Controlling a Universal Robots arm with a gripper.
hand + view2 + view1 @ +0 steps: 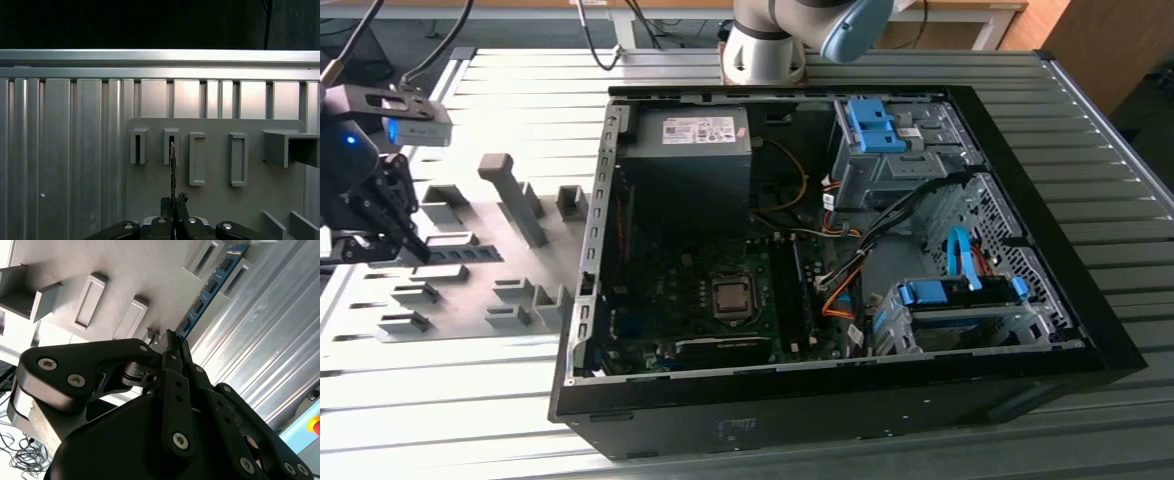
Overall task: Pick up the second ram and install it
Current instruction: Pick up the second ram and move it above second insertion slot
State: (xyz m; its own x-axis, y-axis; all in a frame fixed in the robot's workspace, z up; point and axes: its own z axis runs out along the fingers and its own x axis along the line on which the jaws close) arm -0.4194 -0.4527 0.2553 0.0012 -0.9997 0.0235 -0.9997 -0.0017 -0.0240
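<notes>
gripper (pixel 172 337) pinching one end of second ram (pixel 210 287) | far end free in the air above grey slotted holder (pixel 167 135) | neighbouring holders (pixel 92 297) alongside | open computer case (pixel 854 405) well apart, motherboard (pixel 720 290) inside

We've grey holders (pixel 197 160) packed tight round the gripper (pixel 173 201) clamping the second ram (pixel 210 286); ribbed table (pixel 60 150) beside gives room; PC case (pixel 596 230) wall blocks exterior view's right.

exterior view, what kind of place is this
Probably a robotics workbench for computer assembly: an open desktop computer case lies on a slatted aluminium table, a grey holder plate beside it, and the gripper holds a ram stick.
</notes>
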